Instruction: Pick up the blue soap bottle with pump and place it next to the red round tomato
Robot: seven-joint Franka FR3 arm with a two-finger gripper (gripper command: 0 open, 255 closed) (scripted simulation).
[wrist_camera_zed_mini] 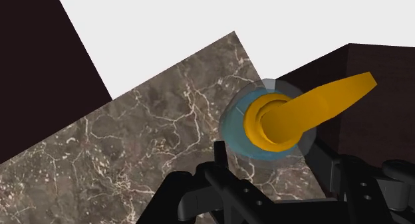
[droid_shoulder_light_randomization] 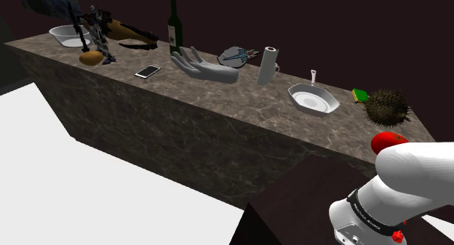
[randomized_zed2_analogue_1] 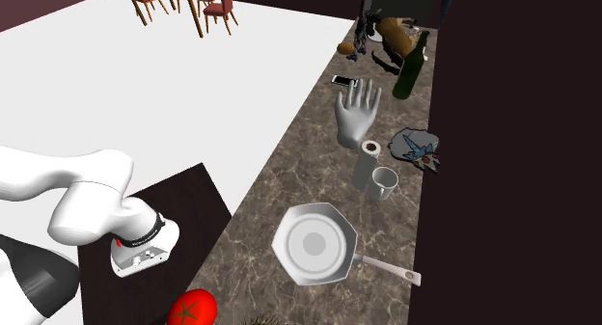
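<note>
The soap bottle (wrist_camera_zed_mini: 279, 123) sits in the gripper (wrist_camera_zed_mini: 269, 151). Its pale blue body is seen end-on in the wrist view, and its orange pump (wrist_camera_zed_mini: 312, 106) juts out to one side. The 2 black fingers (wrist_camera_zed_mini: 218, 164) stand narrow, pressed to either side of the body, so the bottle is held. Behind it lie the corner of the marbled brown counter (droid_shoulder_light_randomization: 218, 113) and the dark stand (randomized_zed2_analogue_1: 183, 203) - the bottle hangs right where those 2 meet.

The red tomato (droid_shoulder_light_randomization: 388, 142) rests on the counter's end nearest the robot, half hidden by the white arm (droid_shoulder_light_randomization: 415, 171) in the shoulder view. Just beyond it is a brown spiky ball (droid_shoulder_light_randomization: 388, 107), with a green sponge (droid_shoulder_light_randomization: 361, 95) beside that.

Farther along the counter come a white pan (droid_shoulder_light_randomization: 313, 99), a paper towel roll (droid_shoulder_light_randomization: 268, 65), a grey model hand (droid_shoulder_light_randomization: 207, 67), a phone (droid_shoulder_light_randomization: 148, 71) and 1 dark green wine bottle (droid_shoulder_light_randomization: 174, 29).
</note>
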